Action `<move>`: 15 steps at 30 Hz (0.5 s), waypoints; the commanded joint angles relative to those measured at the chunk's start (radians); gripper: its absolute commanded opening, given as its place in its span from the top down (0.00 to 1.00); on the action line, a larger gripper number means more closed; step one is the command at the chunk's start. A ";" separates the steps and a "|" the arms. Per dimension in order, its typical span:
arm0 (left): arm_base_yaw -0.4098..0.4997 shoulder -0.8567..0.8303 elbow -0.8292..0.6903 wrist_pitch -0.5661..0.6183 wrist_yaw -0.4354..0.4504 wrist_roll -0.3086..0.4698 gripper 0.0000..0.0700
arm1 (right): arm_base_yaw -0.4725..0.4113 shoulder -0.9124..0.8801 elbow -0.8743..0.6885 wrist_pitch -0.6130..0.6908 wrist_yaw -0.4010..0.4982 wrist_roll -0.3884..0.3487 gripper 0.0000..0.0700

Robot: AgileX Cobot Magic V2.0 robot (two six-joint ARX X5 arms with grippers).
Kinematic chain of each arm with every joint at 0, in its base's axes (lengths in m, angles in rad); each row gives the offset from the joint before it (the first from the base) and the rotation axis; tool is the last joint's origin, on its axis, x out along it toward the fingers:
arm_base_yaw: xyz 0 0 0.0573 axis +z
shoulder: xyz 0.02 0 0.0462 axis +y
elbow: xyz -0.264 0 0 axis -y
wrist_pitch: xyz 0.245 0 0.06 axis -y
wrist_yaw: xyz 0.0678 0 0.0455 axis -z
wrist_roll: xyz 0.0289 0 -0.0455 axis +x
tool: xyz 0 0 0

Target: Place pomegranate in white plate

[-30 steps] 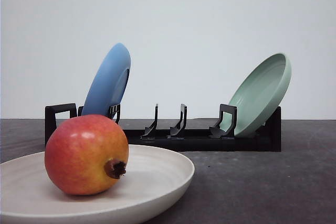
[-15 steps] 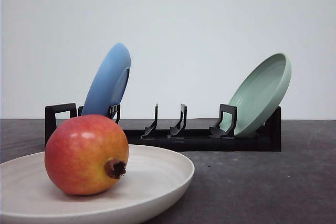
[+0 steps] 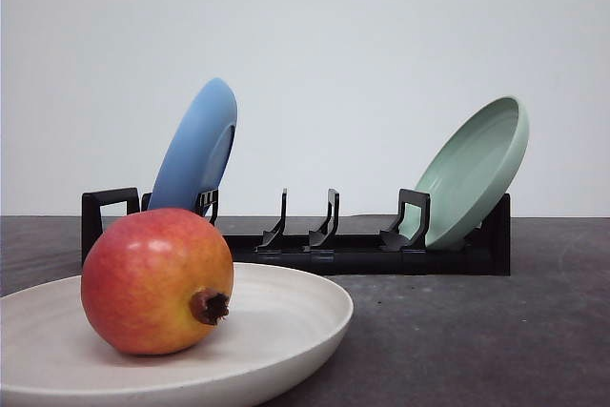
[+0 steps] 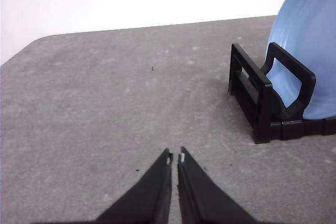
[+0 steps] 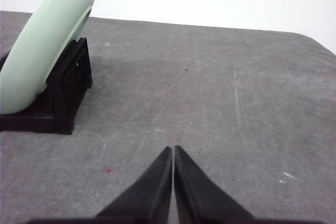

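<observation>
Front view, item one: we record a round red pomegranate blushing yellow-orange (image 3: 156, 281), glossy, its dark crown nub turned toward the camera's right, resting inside the off-white matte round shallow plate (image 3: 315, 326), which sits on the dark grey desk (image 3: 477, 340). Item two, behind it: a black slotted plate rack (image 3: 353, 253) holding a blue plate (image 3: 195, 148) leaning at its left end and a mint-green plate (image 3: 474, 171) leaning at its right end; the middle slots stand vacant. Left wrist view: our left gripper (image 4: 175, 157) hovers over bare desk beside the rack's blue-plate end, jaws nearly pressed together with a hairline gap, holding nothing. Right wrist view: our right gripper (image 5: 172, 149) sits over bare desk near the mint-green plate, jaws pressed together, holding nothing. We judge the placing done, the fruit settled and well inside the rim. To finish well, we would keep both arms clear of the plate, so nothing nudges the round fruit into rolling.
</observation>
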 commanded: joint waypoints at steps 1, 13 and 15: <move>0.001 -0.001 -0.011 -0.003 0.004 0.003 1.00 | -0.002 -0.002 -0.004 0.011 0.000 -0.003 1.00; 0.001 -0.001 -0.011 -0.003 0.004 0.003 1.00 | -0.002 -0.002 -0.004 0.011 0.000 -0.003 1.00; 0.001 -0.001 -0.011 -0.003 0.004 0.003 1.00 | -0.002 -0.002 -0.004 0.011 0.000 -0.003 1.00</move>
